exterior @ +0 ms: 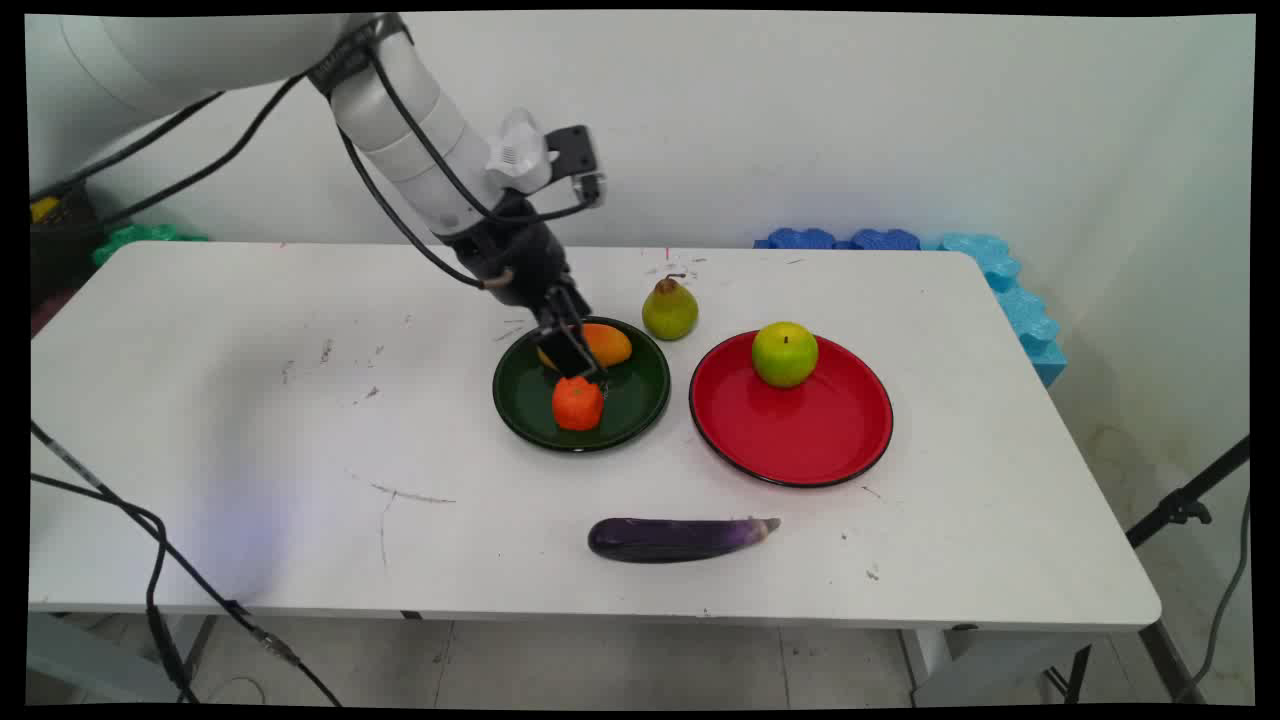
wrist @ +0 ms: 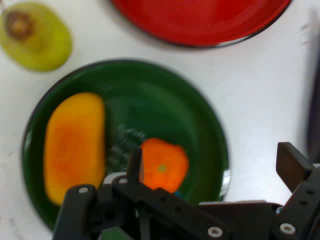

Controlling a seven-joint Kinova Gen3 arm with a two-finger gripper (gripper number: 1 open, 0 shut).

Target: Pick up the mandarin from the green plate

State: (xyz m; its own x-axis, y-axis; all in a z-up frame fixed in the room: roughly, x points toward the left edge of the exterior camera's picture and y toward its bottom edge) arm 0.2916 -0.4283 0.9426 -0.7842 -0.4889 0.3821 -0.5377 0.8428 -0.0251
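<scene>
Nearest you on the worktop [exterior: 250, 420] lies an eggplant [exterior: 680, 538]. Behind it you see the green plate [exterior: 640, 405] with a tangerine [exterior: 578, 403] and a mango [exterior: 610, 343]; your pincer [wrist: 212, 165] hangs over them, fingers spread wide (holding nothing). Right sits a red plate [exterior: 800, 440] carrying an apple [exterior: 785, 354]; farthest, a pear [exterior: 669, 309].

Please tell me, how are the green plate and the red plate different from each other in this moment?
The green plate is dark and looks smaller; the red plate is bright and looks wider. The green plate holds two fruits, a mango and an orange fruit; the red plate holds only a green apple. The end effector is above the green plate, not the red plate. Both are round and lie flat on the table.
</scene>
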